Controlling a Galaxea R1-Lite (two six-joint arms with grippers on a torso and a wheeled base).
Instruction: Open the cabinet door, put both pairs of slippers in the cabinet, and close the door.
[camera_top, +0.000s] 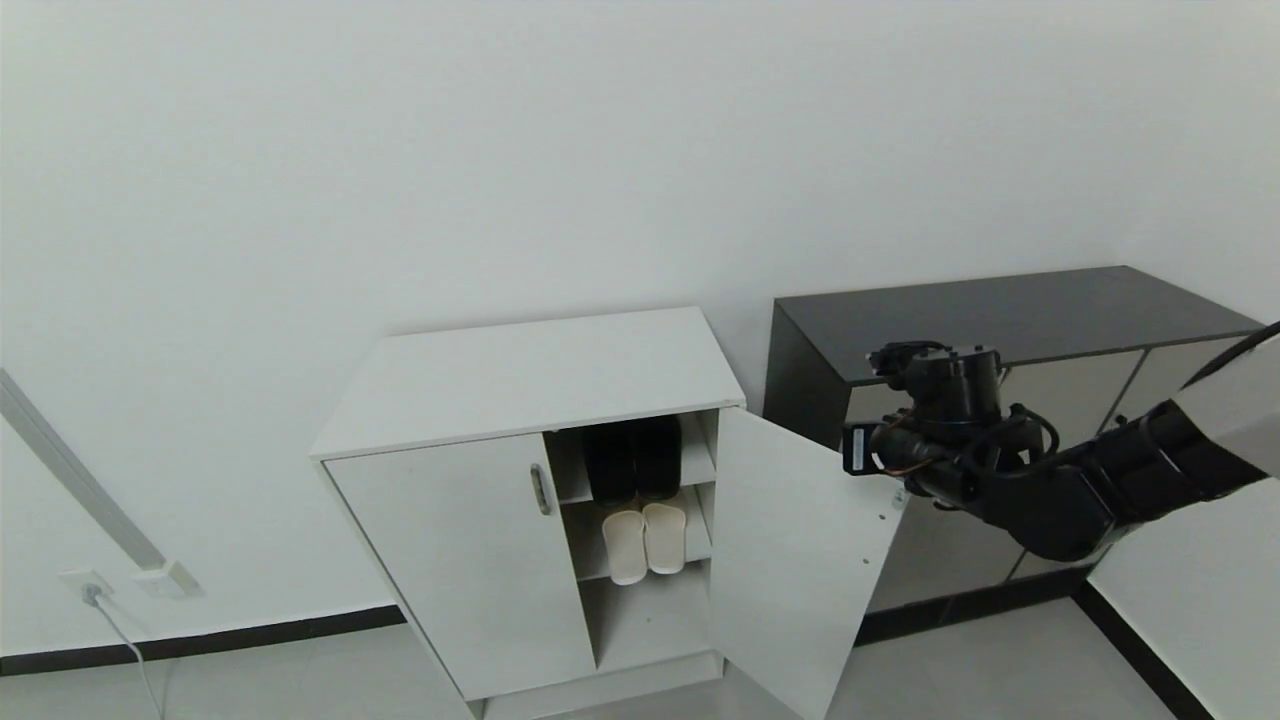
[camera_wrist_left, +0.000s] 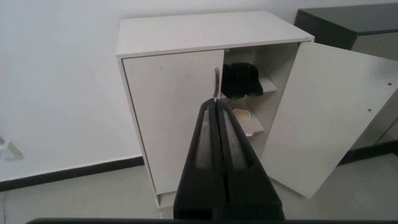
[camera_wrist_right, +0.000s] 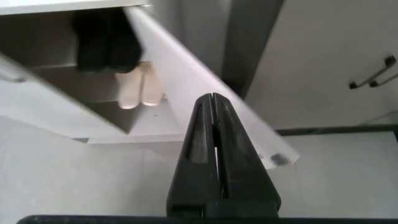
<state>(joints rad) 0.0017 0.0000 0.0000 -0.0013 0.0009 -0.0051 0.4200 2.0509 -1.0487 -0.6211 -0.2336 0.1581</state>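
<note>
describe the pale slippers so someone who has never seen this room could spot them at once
Find the white cabinet against the wall, left of the dark sideboard, with its right door swung open. On the middle shelf inside sits the pair of cream slippers, side by side, directly below the black pair; their pale colour and lower shelf set them apart.

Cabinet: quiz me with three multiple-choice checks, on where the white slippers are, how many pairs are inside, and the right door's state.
1. The white slippers lie: A on the cabinet top; B on the floor; C on the shelf under the black slippers.
2. Pairs inside: A one; B two; C three.
3. The right door is: A open; B shut; C missing.
Answers: 1 C, they sit just below the black pair; 2 B, one black and one white pair show; 3 A, it stands swung outward, baring the inside.
</note>
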